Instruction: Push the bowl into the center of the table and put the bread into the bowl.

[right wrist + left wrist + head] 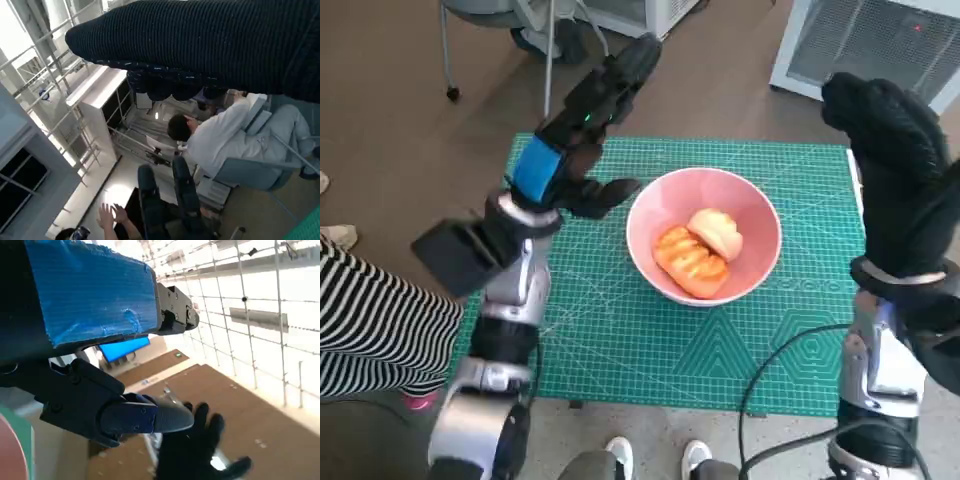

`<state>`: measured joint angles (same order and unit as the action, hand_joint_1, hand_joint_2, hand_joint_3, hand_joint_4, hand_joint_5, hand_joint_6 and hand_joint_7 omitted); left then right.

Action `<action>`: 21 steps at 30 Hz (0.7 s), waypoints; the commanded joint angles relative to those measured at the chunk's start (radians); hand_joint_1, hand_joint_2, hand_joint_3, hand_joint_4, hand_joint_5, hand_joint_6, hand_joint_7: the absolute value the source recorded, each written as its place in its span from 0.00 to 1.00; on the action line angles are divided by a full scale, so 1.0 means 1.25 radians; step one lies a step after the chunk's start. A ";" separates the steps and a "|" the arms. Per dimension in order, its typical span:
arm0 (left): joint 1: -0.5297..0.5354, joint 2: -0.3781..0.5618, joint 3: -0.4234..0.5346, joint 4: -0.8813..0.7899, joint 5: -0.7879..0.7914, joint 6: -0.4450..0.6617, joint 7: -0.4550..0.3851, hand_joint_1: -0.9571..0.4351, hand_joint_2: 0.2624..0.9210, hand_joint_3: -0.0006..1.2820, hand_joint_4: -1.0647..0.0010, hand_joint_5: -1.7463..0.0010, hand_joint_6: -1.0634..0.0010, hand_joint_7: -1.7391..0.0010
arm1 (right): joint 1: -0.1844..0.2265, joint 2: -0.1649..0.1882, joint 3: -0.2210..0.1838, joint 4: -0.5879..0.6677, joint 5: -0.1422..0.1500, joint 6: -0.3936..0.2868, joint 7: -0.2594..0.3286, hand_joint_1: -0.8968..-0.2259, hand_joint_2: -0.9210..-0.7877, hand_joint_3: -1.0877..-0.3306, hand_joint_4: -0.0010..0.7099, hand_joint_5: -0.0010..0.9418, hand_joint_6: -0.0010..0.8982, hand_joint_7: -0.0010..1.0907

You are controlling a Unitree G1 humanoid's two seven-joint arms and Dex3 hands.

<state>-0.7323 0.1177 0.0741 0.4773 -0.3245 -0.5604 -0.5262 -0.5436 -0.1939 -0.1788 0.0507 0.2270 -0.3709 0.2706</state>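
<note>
green cutting mat (620, 340) | striped sleeve (370, 330) | seated person (220, 137)

The pink bowl (704, 235) sits in the middle of the green mat (620, 340) on the bench, with two pieces of bread (702, 252) inside. The mat is bare in front of the bowl and on both sides, so a hand could pass there. The left hand (582, 130) is raised high above the mat, to the left of the bowl. The right hand (890, 150) is raised by the mat's right edge. A black cable (790, 352) crosses the near right corner.

Pink bowl (752, 213); golden-orange bread (692, 262); green gridded mat (620, 330); black-white striped sleeve (370, 330).
</note>
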 commanded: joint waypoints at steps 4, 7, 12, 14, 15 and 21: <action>0.023 0.015 0.003 -0.066 -0.012 0.043 -0.025 0.12 1.00 0.49 0.91 0.96 0.98 0.77 | -0.014 0.002 0.015 0.035 -0.014 0.001 -0.005 0.28 0.00 0.43 0.23 0.00 0.06 0.40; 0.032 0.014 0.003 -0.080 -0.016 0.054 -0.035 0.12 1.00 0.48 0.92 0.96 0.99 0.76 | -0.015 0.004 0.020 0.036 -0.014 0.003 -0.006 0.26 0.00 0.43 0.23 0.00 0.07 0.39; 0.049 0.010 -0.003 -0.111 -0.023 0.079 -0.049 0.12 1.00 0.47 0.93 0.96 1.00 0.77 | -0.010 0.006 0.027 0.030 -0.014 0.010 -0.009 0.24 0.00 0.44 0.23 0.00 0.07 0.39; 0.055 0.008 -0.005 -0.119 -0.022 0.086 -0.051 0.13 1.00 0.46 0.93 0.96 1.00 0.77 | -0.008 0.006 0.028 0.030 -0.013 0.011 -0.010 0.24 0.00 0.45 0.23 0.00 0.07 0.39; 0.057 0.007 -0.006 -0.123 -0.021 0.088 -0.051 0.13 1.00 0.46 0.94 0.96 1.00 0.77 | -0.008 0.006 0.029 0.030 -0.012 0.012 -0.010 0.24 0.00 0.45 0.23 0.00 0.07 0.39; 0.067 0.005 -0.010 -0.139 -0.017 0.101 -0.050 0.14 1.00 0.46 0.94 0.96 1.00 0.78 | -0.001 0.006 0.029 0.027 -0.004 0.018 -0.009 0.24 0.00 0.46 0.23 0.00 0.09 0.39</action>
<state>-0.6584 0.1246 0.0679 0.3312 -0.3479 -0.4454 -0.5862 -0.5688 -0.1910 -0.1471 0.0820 0.2245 -0.3671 0.2641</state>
